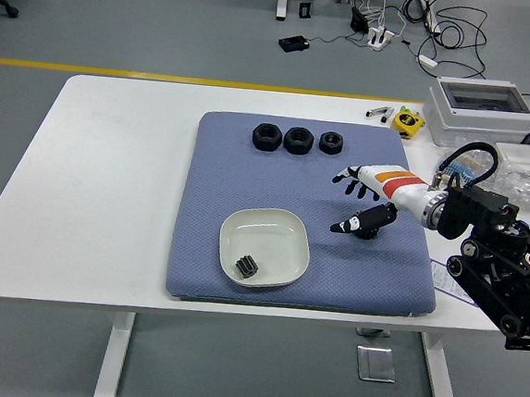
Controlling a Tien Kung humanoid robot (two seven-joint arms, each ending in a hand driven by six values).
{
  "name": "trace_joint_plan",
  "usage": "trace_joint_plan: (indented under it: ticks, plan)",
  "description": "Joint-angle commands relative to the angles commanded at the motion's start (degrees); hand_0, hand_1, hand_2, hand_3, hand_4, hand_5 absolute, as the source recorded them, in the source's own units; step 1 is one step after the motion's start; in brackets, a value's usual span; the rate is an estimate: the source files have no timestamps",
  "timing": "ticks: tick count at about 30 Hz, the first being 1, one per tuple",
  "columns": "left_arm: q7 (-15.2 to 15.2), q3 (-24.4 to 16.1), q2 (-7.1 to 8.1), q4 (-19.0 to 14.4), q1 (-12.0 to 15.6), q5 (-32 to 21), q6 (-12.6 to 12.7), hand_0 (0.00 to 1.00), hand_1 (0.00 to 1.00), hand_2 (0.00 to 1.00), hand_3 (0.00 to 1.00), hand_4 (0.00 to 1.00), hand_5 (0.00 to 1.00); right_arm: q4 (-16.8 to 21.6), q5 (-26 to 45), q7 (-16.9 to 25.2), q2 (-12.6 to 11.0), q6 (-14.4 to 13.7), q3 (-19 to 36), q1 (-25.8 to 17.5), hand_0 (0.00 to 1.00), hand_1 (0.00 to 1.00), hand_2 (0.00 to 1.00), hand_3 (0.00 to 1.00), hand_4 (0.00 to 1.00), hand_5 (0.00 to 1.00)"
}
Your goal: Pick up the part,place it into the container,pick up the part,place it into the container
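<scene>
No brand, label or writing could be read on any item.

The white tabletop (107, 194) carried a blue mat (209, 203). At the mat's near edge sat a white dish (281, 232) – the container – with one small black gear (246, 267) lying in its near-left part. Three black nuts (297, 140) stood in a row along the mat's far edge, well apart from the dish.

The right hand (369, 200) was over the mat to the right of the dish, apart from it. Its fingers (345, 177) were spread and released, thumb pointing toward the dish. A second gear could not be made out; the hand covered that area of the mat.

Grey boxes (477, 110) stood at the tabletop's far right.
</scene>
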Motion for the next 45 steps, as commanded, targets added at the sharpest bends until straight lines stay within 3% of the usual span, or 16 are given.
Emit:
trace_joint_plan:
  ticks: [13,16,17,22,23,28,29,40,41,45]
  plan:
    - [0.1,-0.1,-0.16,-0.1,0.4,0.3,0.0,0.698,0.615,0.654,0.559,0.568,0.588,-9.5,4.0,-0.9,2.1,-5.7,-4.2,0.6,0.462,0.594,0.665,0.734,0.998,0.439]
    - [0.1,-0.1,-0.10,-0.2,0.3,0.6,-0.1,0.698,0.615,0.654,0.559,0.568,0.588,-10.4,3.7,-1.0,2.3,-6.1,-4.9,0.8,0.462,0.594,0.665,0.734,0.998,0.439]
    - [0.2,-0.1,-0.09,-0.2,0.3,0.7,-0.1,0.697,0.619,0.655,0.560,0.568,0.587,-10.4,3.8,-1.0,2.4,-6.2,-5.0,0.7,0.385,0.561,0.649,0.688,0.990,0.425]
    - [0.2,-0.2,-0.11,-0.2,0.3,0.7,-0.1,0.697,0.619,0.655,0.560,0.568,0.587,-11.9,4.2,-0.9,3.0,-7.1,-6.0,0.9,0.385,0.561,0.649,0.688,0.990,0.425]
    - [0.2,-0.1,-0.09,-0.2,0.3,0.7,-0.1,0.698,0.621,0.655,0.559,0.569,0.588,-12.2,4.2,-0.9,3.1,-7.2,-6.2,0.9,0.330,0.528,0.595,0.643,0.957,0.410]
    - [0.1,0.0,-0.07,-0.2,0.1,0.4,-0.1,0.698,0.621,0.655,0.559,0.569,0.588,-13.5,4.7,-0.5,3.4,-8.7,-6.7,0.8,0.330,0.528,0.595,0.643,0.957,0.410]
    - [0.1,0.0,-0.07,-0.2,0.1,0.3,-0.1,0.697,0.621,0.654,0.559,0.568,0.587,-13.7,4.7,-0.5,3.5,-8.9,-6.9,0.8,0.243,0.459,0.535,0.553,0.883,0.382]
    - [-0.1,0.4,-0.09,-0.2,-0.1,-0.2,-0.2,0.697,0.624,0.653,0.559,0.568,0.587,-15.8,4.5,0.1,4.2,-10.1,-8.1,0.6,0.222,0.437,0.508,0.523,0.857,0.377]
    - [-0.1,0.4,-0.09,-0.2,-0.1,-0.2,-0.2,0.697,0.622,0.651,0.559,0.570,0.588,-16.0,4.4,0.2,4.2,-10.3,-8.1,0.5,0.165,0.384,0.460,0.483,0.808,0.359]
    - [-0.1,0.5,-0.08,-0.2,-0.2,-0.3,-0.2,0.697,0.622,0.651,0.559,0.570,0.588,-16.6,3.8,0.5,4.4,-11.1,-8.4,0.4,0.165,0.384,0.460,0.483,0.808,0.359]
